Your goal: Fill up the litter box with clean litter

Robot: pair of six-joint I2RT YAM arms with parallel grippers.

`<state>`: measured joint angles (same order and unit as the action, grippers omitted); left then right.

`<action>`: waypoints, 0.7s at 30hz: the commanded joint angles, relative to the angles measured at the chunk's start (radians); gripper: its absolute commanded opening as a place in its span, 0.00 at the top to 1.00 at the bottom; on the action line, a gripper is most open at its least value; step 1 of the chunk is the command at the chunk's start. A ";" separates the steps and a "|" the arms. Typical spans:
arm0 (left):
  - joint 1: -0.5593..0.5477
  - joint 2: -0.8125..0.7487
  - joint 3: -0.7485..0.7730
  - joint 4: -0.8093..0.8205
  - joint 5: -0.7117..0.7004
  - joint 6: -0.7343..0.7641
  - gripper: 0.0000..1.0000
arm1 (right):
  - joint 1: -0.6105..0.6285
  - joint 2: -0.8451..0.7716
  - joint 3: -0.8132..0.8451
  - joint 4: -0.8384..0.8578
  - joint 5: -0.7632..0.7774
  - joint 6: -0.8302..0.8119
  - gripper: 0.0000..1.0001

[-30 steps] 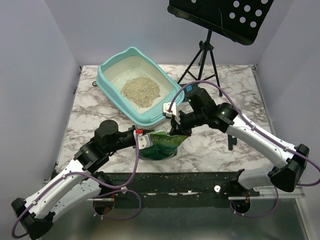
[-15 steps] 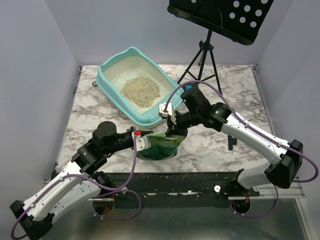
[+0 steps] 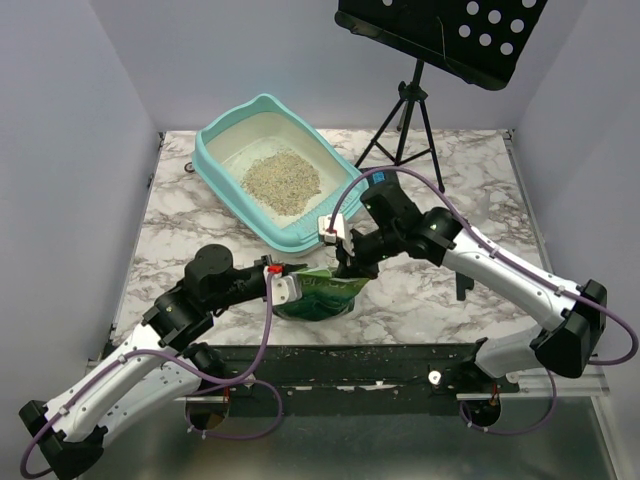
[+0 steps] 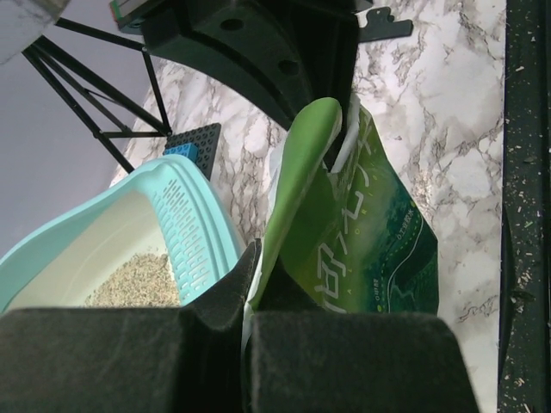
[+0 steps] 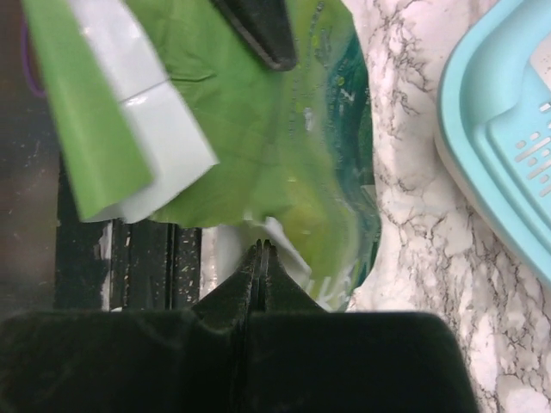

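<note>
The light-teal litter box (image 3: 222,135) stands at the back left of the marble table, with a pile of beige-grey clean litter (image 3: 282,180) inside. It also shows in the left wrist view (image 4: 194,225), litter (image 4: 133,280) within, and in the right wrist view (image 5: 504,146). A crinkly green foil bag (image 3: 322,295) stands in front of the box. My left gripper (image 3: 291,284) is shut on the bag's left edge (image 4: 284,198). My right gripper (image 3: 350,264) is shut on the bag's upper right edge (image 5: 250,129).
A black music stand (image 3: 440,30) on a tripod (image 3: 410,110) stands at the back right. A small black-and-blue block (image 4: 189,142) lies by the tripod. A black rail (image 3: 350,360) dusted with stray grains runs along the table's front edge.
My right gripper has moved a little toward the front, still on the bag's top corner. The bag's top has shifted slightly. The left gripper keeps its hold.
</note>
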<state>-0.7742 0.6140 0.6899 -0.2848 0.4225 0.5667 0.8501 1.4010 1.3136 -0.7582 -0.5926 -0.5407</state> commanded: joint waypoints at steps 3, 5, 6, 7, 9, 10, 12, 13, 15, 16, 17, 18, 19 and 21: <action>-0.013 -0.016 -0.004 0.111 0.015 -0.007 1.00 | 0.050 -0.045 -0.039 -0.113 0.019 0.002 0.99; -0.013 -0.017 -0.006 0.111 0.012 -0.005 1.00 | 0.063 -0.048 -0.047 -0.121 0.027 0.008 0.99; -0.014 -0.019 -0.007 0.111 0.010 -0.004 1.00 | 0.069 -0.048 -0.048 -0.127 0.030 0.010 0.99; -0.014 -0.023 -0.007 0.111 0.010 -0.002 1.00 | 0.075 -0.046 -0.051 -0.128 0.031 0.012 0.99; -0.014 -0.028 -0.007 0.113 0.010 -0.002 1.00 | 0.078 -0.042 -0.062 -0.112 0.040 0.019 0.99; -0.013 -0.026 -0.006 0.111 0.013 -0.002 1.00 | 0.079 -0.036 -0.065 -0.101 0.056 0.025 0.99; -0.014 -0.030 -0.004 0.114 0.021 -0.007 1.00 | 0.083 -0.024 -0.065 -0.057 0.098 0.053 0.99; -0.014 -0.031 -0.004 0.113 0.025 -0.010 1.00 | 0.081 -0.014 -0.066 -0.028 0.124 0.071 0.99; -0.014 -0.036 -0.007 0.118 0.028 -0.010 1.00 | 0.081 0.004 -0.062 0.002 0.140 0.085 0.94; -0.014 -0.040 -0.009 0.119 0.030 -0.011 1.00 | 0.081 0.016 -0.059 0.016 0.143 0.091 0.88; -0.014 -0.042 -0.010 0.121 0.030 -0.013 1.00 | 0.081 0.032 -0.059 0.026 0.145 0.100 0.83; -0.013 -0.048 -0.012 0.122 0.030 -0.014 1.00 | 0.081 0.044 -0.054 0.031 0.142 0.102 0.79; -0.013 -0.053 -0.015 0.122 0.030 -0.014 1.00 | 0.079 0.059 -0.048 0.031 0.134 0.105 0.74; -0.013 -0.065 -0.023 0.122 0.021 -0.013 1.00 | 0.079 0.081 -0.045 0.027 0.126 0.114 0.67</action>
<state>-0.7849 0.5903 0.6712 -0.2699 0.4213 0.5594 0.9195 1.4231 1.2678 -0.7391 -0.4850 -0.4622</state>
